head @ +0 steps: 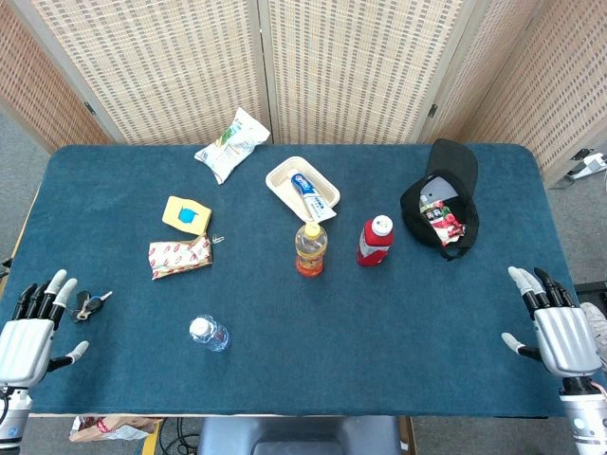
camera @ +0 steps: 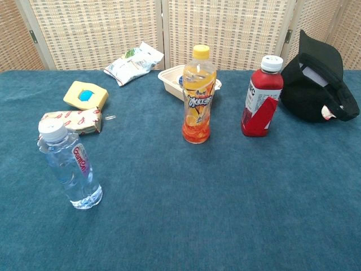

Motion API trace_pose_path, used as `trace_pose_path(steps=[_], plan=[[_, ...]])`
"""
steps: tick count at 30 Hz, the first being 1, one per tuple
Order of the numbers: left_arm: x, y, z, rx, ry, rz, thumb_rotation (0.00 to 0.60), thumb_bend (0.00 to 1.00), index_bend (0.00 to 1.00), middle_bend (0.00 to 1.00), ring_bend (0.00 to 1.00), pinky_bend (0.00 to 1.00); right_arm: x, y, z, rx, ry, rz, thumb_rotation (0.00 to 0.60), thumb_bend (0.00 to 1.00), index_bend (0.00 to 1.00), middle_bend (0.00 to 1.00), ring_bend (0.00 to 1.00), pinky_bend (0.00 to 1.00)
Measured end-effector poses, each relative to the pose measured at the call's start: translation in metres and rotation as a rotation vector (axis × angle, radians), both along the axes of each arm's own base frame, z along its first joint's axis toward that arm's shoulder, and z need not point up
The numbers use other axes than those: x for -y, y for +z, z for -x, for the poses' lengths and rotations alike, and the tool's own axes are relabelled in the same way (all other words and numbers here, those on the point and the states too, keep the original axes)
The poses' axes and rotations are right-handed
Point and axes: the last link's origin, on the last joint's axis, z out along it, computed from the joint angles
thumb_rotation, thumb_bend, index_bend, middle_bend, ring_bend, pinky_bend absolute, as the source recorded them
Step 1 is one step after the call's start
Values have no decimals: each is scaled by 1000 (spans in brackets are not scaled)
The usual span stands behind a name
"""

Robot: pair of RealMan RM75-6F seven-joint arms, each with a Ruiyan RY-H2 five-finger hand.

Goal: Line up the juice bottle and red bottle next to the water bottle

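The juice bottle (head: 311, 248) and the red bottle (head: 375, 241) are placed upright side by side near the middle of the desk (head: 379, 322). The water bottle (head: 209, 334) is seen well apart from them, nearer the front left. The left hand (head: 28, 332) and the right hand (head: 555, 327) are held above the front corners, fingers spread and nothing grasped.
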Motion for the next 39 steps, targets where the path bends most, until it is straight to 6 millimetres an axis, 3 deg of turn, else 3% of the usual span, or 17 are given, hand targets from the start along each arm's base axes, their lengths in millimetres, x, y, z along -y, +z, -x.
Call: trace_pose_path(steps=[20,27,39], plan=[[-2,-3,-4,5,-10,16,600,133,32,0,0,0,4,-17,-20,161,74,-149,600,50,65,139,62,182],[-3,-4,-6,1,-18,29,600,133,36,0,1,0,22,-37,-37,258,126,-275,600,12,4,123,62,182],[-1,-2,-6,11,-27,41,600,133,38,0,4,0,69,-86,-72,485,190,-434,600,0,0,81,62,182]])
